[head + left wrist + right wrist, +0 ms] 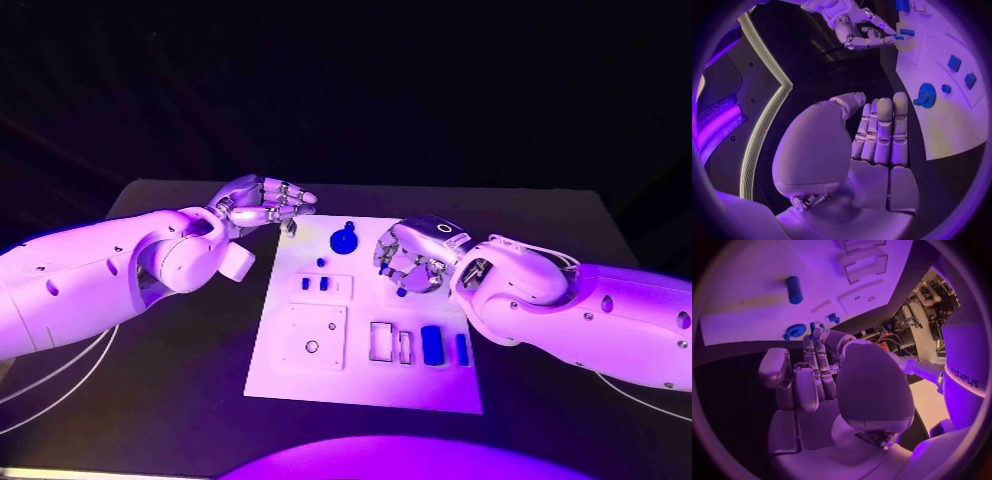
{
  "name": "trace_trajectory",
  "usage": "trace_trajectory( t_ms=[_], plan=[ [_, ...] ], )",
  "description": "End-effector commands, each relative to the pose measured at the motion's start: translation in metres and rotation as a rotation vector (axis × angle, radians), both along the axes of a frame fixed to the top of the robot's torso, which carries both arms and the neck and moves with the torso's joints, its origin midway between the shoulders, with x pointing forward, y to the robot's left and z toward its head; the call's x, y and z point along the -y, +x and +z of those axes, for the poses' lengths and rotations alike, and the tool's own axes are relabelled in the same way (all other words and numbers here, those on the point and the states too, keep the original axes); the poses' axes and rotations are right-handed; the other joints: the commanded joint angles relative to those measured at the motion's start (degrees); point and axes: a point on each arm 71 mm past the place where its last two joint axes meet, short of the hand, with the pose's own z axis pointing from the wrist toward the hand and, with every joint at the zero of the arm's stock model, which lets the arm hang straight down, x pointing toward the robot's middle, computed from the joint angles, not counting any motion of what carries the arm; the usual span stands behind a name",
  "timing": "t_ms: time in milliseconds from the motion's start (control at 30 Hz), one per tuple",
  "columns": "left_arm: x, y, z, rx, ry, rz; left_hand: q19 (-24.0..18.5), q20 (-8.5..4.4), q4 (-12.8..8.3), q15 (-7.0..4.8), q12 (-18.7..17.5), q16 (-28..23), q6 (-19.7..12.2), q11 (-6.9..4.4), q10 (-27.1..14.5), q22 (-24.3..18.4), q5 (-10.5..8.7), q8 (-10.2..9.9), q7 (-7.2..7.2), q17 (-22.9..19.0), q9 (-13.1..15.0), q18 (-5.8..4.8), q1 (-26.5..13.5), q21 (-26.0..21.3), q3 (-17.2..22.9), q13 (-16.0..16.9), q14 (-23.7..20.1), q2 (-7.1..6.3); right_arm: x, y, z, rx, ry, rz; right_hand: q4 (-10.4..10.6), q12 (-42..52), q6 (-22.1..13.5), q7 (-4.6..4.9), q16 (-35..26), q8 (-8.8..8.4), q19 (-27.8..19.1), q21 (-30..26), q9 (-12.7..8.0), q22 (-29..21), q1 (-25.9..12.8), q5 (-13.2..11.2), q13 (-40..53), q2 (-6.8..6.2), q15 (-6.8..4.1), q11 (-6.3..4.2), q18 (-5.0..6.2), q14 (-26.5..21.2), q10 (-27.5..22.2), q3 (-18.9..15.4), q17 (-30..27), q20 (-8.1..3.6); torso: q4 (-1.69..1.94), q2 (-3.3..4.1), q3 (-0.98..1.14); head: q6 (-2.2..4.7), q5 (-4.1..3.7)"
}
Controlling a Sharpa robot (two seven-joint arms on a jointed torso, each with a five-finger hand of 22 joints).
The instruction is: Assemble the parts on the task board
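Partly hidden — right hand [411, 258] (grasp unclear) over task board [289, 375]

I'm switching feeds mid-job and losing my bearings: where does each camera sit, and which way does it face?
Head view: on the robot's head, looking down at the task board; left hand and right hand show with their arms.
Left wrist view: behind the left hand, facing the board's edge.
Right wrist view: behind the right hand, facing the board.
Shared: the round blue part shows in all three.
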Motion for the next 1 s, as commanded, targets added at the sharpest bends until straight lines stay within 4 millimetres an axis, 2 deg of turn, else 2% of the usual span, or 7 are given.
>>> trace_trajectory(
  t_ms=[33, 167, 267, 300, 700, 867, 1000],
  plan=[
    [0.003, 0.0, 0.001, 0.012, -0.015, -0.004, 0.54, 0.01, -0.39, 0.26, 0.38, -0.17, -0.3, -0.16, -0.37, 0.08, 0.22, 0.35, -0.04, -0.05, 0.07, 0.44, 0.32, 0.34, 0.06, 0.06, -0.28, 0.31, -0.013, -0.007, -0.002, -0.007, 0.015, 0.05, -0.18, 0.28, 0.38, -0.12, 0.28, 0.31, 0.02, -0.01, 0.05, -0.08, 0.91, 0.18, 1.17, 0.67, -0.44, -2.4, -1.02, 2.45, 2.8, 0.38, 0.03, -0.32, 0.06, 0.02, -0.12, -0.35, 1.42],
    [0.006, 0.0, 0.001, 0.009, -0.017, -0.01, 0.54, 0.01, -0.39, 0.26, 0.38, -0.17, -0.3, -0.16, -0.37, 0.08, 0.22, 0.35, -0.04, -0.05, 0.07, 0.44, 0.32, 0.34, 0.06, 0.06, -0.28, 0.31, -0.03, -0.015, -0.009, -0.031, 0.017, 0.088, -0.2, 0.26, 0.36, -0.1, 0.29, 0.31, -0.04, -0.08, 0.07, -0.14, 0.91, 0.18, 1.17, 0.68, -0.44, -2.4, -1.0, 2.45, 2.8, 0.41, 0.03, -0.33, 0.13, 0.03, -0.13, -0.56, 2.8],
    [0.008, 0.001, 0.001, 0.008, -0.019, -0.013, 0.54, 0.01, -0.43, 0.27, 0.4, -0.19, -0.37, -0.14, -0.42, 0.09, 0.21, 0.38, -0.02, -0.07, 0.08, 0.43, 0.35, 0.37, 0.07, 0.06, -0.31, 0.3, -0.041, -0.02, -0.015, -0.049, 0.015, 0.113, -0.24, 0.23, 0.34, -0.08, 0.25, 0.3, -0.11, -0.17, 0.09, -0.22, 0.91, 0.17, 1.18, 0.68, -0.43, -2.39, -0.97, 2.43, 2.8, 0.45, -0.06, -0.33, 0.14, 0.03, -0.11, -0.66, 3.38],
    [0.008, 0.001, 0.001, 0.008, -0.019, -0.015, 0.54, 0.01, -0.43, 0.27, 0.4, -0.19, -0.37, -0.14, -0.42, 0.09, 0.21, 0.38, -0.02, -0.07, 0.08, 0.43, 0.35, 0.37, 0.07, 0.06, -0.31, 0.3, -0.044, -0.021, -0.017, -0.056, 0.014, 0.12, -0.24, 0.23, 0.34, -0.07, 0.19, 0.3, -0.17, -0.25, 0.09, -0.3, 0.91, 0.17, 1.18, 0.68, -0.43, -2.38, -0.95, 2.4, 2.8, 0.46, -0.21, -0.33, 0.14, 0.02, -0.12, -0.81, 3.96],
    [0.012, 0.001, 0.0, 0.003, -0.023, -0.023, 0.49, 0.08, -0.15, 0.37, 0.48, -0.23, -0.51, -0.05, -0.55, 0.09, 0.13, 0.51, 0.06, -0.11, 0.12, 0.4, -0.1, 0.37, -0.14, 0.07, -0.34, 0.26, -0.064, -0.031, -0.039, -0.104, -0.001, 0.158, -0.28, 0.17, 0.28, -0.03, 0.18, 0.28, -0.29, -0.38, 0.12, -0.42, 0.88, 0.17, 1.18, 0.7, -0.42, -2.35, -0.91, 2.39, 2.78, 0.53, -0.28, -0.33, 0.07, 0.01, -0.09, -2.02, 6.62],
    [0.013, 0.001, 0.0, 0.001, -0.025, -0.025, 0.47, 0.12, 0.04, 0.41, 0.54, -0.22, -0.58, -0.02, -0.6, 0.07, 0.08, 0.58, 0.09, -0.12, 0.15, 0.4, -0.36, 0.35, -0.25, 0.07, -0.34, 0.26, -0.069, -0.034, -0.043, -0.118, -0.012, 0.171, -0.31, 0.14, 0.25, -0.01, 0.18, 0.27, -0.33, -0.42, 0.14, -0.45, 0.87, 0.16, 1.19, 0.71, -0.41, -2.34, -0.9, 2.39, 2.77, 0.57, -0.28, -0.33, 0.0, 0.01, -0.09, -2.43, 7.42],
    [0.013, 0.001, 0.0, 0.0, -0.027, -0.028, 0.47, 0.12, 0.04, 0.41, 0.54, -0.22, -0.58, -0.02, -0.6, 0.07, 0.08, 0.58, 0.09, -0.12, 0.15, 0.4, -0.36, 0.35, -0.25, 0.07, -0.34, 0.26, -0.069, -0.034, -0.046, -0.118, -0.02, 0.17, -0.31, 0.14, 0.25, -0.01, 0.18, 0.27, -0.33, -0.42, 0.14, -0.45, 0.87, 0.16, 1.19, 0.71, -0.41, -2.34, -0.9, 2.39, 2.77, 0.57, -0.28, -0.33, 0.03, -0.01, -0.14, -2.54, 7.57]
  ],
)
